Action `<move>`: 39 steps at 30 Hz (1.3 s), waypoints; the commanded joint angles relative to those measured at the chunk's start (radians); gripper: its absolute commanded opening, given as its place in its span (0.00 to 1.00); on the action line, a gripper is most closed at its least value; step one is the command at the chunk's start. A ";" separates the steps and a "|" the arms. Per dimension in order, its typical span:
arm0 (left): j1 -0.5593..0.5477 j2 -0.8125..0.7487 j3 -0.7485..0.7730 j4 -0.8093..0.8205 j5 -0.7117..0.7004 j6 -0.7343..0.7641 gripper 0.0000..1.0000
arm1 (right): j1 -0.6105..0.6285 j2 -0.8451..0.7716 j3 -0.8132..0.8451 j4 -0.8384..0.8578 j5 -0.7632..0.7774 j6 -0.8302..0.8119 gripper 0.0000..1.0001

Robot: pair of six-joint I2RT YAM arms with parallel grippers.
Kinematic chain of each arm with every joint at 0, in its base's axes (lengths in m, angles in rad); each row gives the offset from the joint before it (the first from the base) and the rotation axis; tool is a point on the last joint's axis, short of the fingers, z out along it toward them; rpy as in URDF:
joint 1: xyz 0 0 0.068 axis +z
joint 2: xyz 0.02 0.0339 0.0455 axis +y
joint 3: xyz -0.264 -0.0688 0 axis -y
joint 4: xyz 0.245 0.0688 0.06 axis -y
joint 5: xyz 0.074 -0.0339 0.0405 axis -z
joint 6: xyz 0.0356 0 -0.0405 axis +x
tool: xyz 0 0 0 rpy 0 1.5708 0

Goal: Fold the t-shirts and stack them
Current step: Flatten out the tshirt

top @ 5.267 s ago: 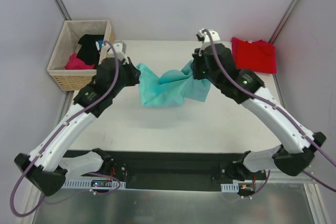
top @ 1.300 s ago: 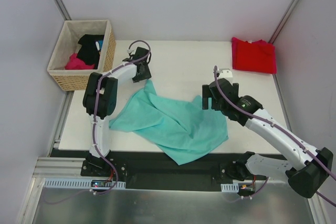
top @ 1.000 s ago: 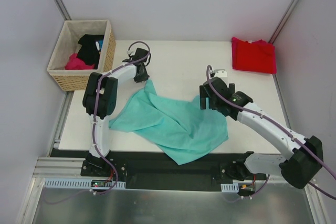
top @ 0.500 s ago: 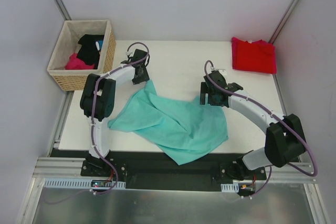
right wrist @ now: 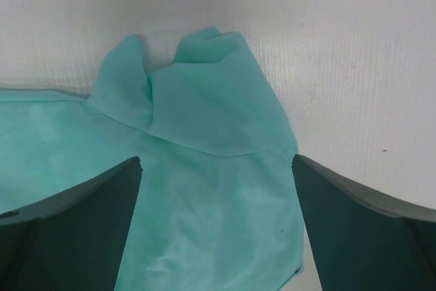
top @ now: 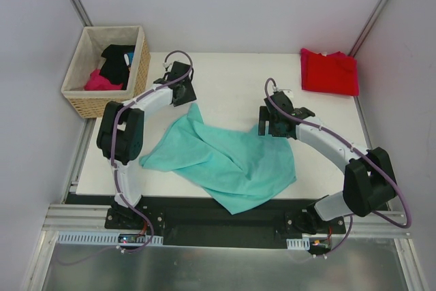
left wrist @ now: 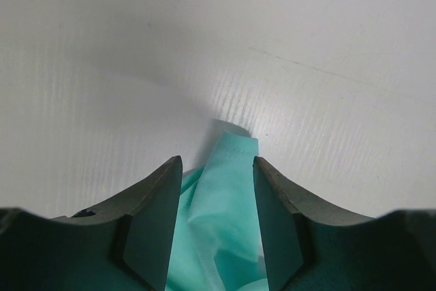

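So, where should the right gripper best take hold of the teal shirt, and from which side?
Grip the puckered far-right corner of the teal shirt, coming straight down from above. Its folds seem raised off the table, and the open right gripper hovers just over it.

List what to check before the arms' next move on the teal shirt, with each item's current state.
1. Left gripper open: ok, jaws apart, a corner of the teal shirt lying between them.
2. Right gripper open: ok, wide, over the shirt's far right corner.
3. Teal shirt lying flat: not ok, creased and bunched.
4. Teal shirt fully on the table: not ok, its near part overhangs the front edge.
5. Red shirt folded at the far right corner: ok.
6. Sleeves identifiable: cannot tell.
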 commanded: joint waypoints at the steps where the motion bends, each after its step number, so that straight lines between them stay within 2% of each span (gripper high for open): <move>1: -0.012 -0.015 -0.003 0.040 0.046 0.013 0.45 | 0.002 0.001 0.029 0.014 0.000 0.007 0.97; 17: -0.012 0.112 0.045 0.062 0.071 -0.004 0.41 | -0.001 0.005 0.029 0.009 0.015 0.005 0.97; 19: -0.012 0.121 0.051 0.065 0.076 -0.002 0.38 | -0.004 0.007 0.028 0.009 0.017 0.005 0.97; 23: -0.012 0.137 0.059 0.071 0.080 -0.001 0.16 | -0.010 0.013 0.028 0.007 0.015 0.007 0.97; 24: -0.013 0.137 0.062 0.071 0.080 -0.001 0.06 | -0.010 0.014 0.028 0.007 0.019 0.007 0.97; 25: -0.013 0.137 0.060 0.071 0.080 -0.002 0.04 | -0.013 0.019 0.029 0.006 0.026 0.005 0.97; 28: -0.012 0.131 0.057 0.073 0.085 -0.001 0.02 | -0.041 0.057 0.045 -0.003 0.067 0.021 0.97; 39: -0.013 0.097 0.027 0.083 0.091 0.002 0.01 | -0.174 0.264 0.157 0.089 -0.069 0.041 0.97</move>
